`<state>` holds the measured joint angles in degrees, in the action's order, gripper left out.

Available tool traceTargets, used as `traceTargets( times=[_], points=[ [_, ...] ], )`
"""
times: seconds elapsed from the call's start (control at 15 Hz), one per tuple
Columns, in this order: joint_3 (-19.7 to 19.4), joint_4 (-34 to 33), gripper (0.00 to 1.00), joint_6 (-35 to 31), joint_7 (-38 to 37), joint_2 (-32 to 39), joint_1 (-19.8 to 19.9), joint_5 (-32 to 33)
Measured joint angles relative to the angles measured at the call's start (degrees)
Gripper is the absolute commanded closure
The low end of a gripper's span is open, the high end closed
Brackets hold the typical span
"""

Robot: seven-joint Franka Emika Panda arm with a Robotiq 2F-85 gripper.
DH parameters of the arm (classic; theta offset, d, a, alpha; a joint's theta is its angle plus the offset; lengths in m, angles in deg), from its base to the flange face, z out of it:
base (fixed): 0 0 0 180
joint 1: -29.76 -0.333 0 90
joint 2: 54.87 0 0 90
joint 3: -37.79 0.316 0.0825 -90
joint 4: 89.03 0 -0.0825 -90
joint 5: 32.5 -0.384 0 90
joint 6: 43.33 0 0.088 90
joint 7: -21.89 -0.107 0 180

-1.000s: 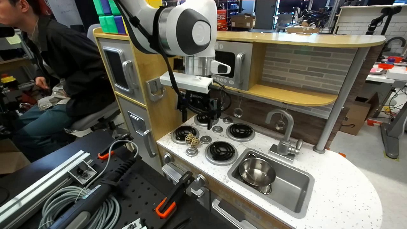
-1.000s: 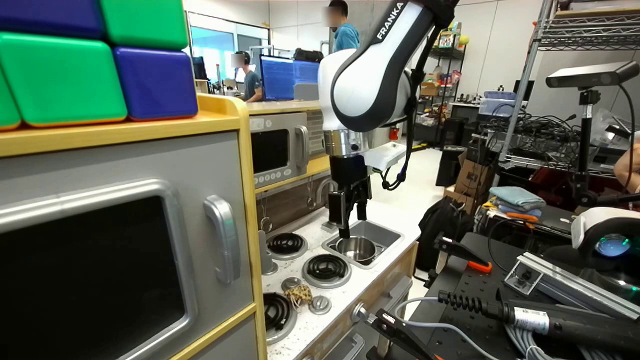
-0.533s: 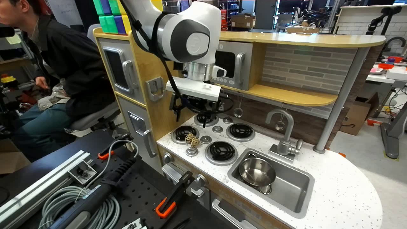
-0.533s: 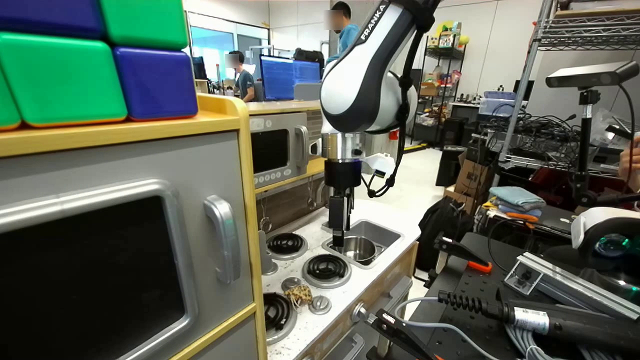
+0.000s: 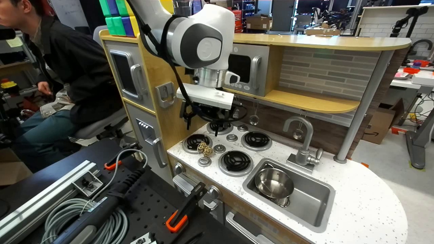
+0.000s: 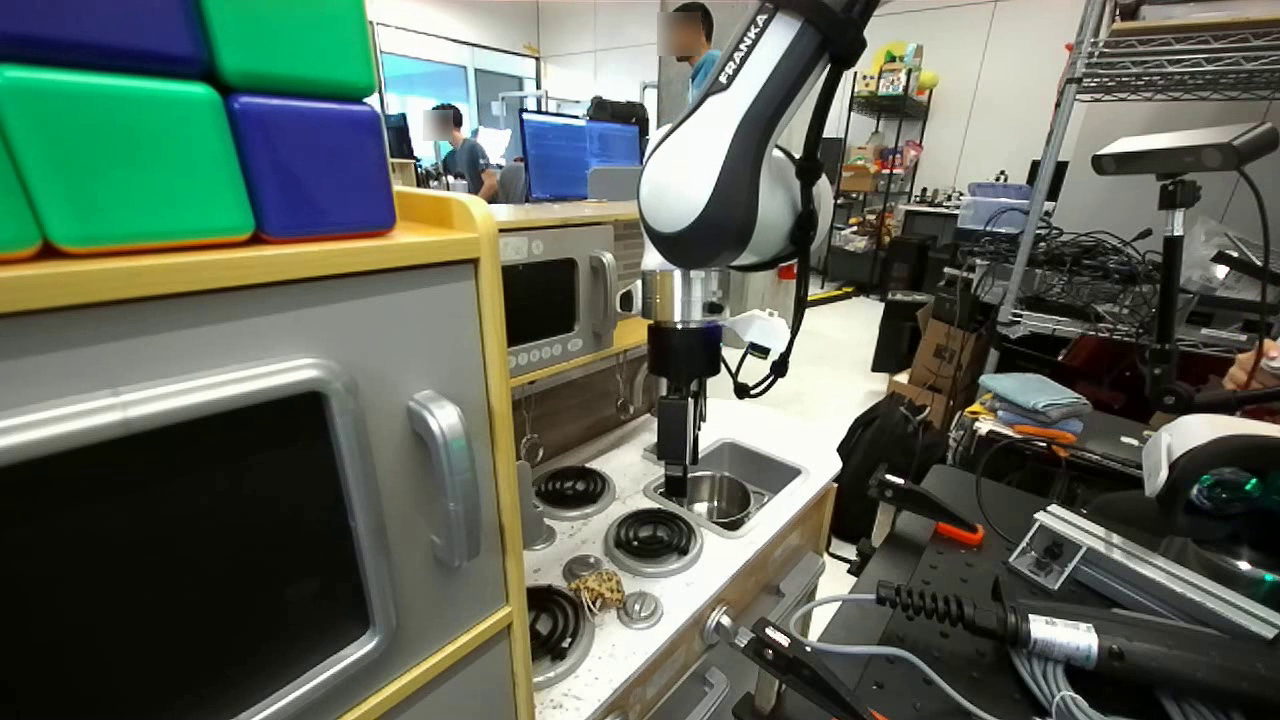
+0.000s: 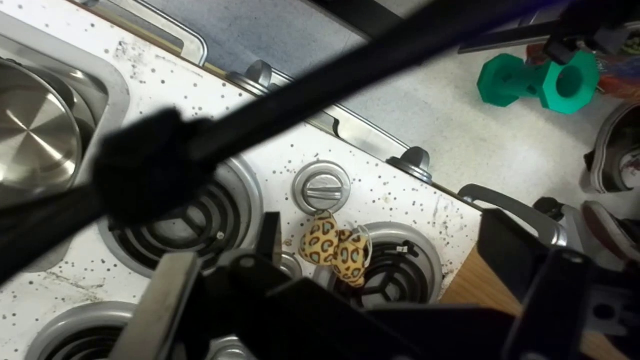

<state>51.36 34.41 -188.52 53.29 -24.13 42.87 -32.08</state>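
The claw [image 5: 202, 132] has turned and dipped slightly, hanging spread and empty. Below, the leopard-print toy [image 7: 340, 250] sits partly over a burner [image 7: 400, 272] near the front corner of the counter [image 5: 366, 196], by the cabinet [image 5: 151, 78]. Centring before any descent seems wisest.

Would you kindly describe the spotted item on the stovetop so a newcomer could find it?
Start at the white speckled counter and go to its end by the tall cabinet. There, at the edge of the front burner, lies a small yellow item. Its leopard spots set it apart from the plain grey knobs beside it.
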Motion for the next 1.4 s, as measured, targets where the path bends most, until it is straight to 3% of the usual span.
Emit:
traceTargets(
  times=[0.4, 0.73, 1.07, 1.4],
  points=[
    [2.1, 0.7, 0.0, -14.3, 0.5, 6.3, -1.8, -2.9],
    [2.1, -0.3, 0.0, -17.0, -0.4, 10.9, -3.2, -2.2],
    [2.1, -1.8, 0.0, -25.2, -1.1, 14.0, -3.2, -1.6],
    [1.6, -3.9, 0.0, -29.3, -4.8, 17.7, -3.3, 2.4]
  ],
)
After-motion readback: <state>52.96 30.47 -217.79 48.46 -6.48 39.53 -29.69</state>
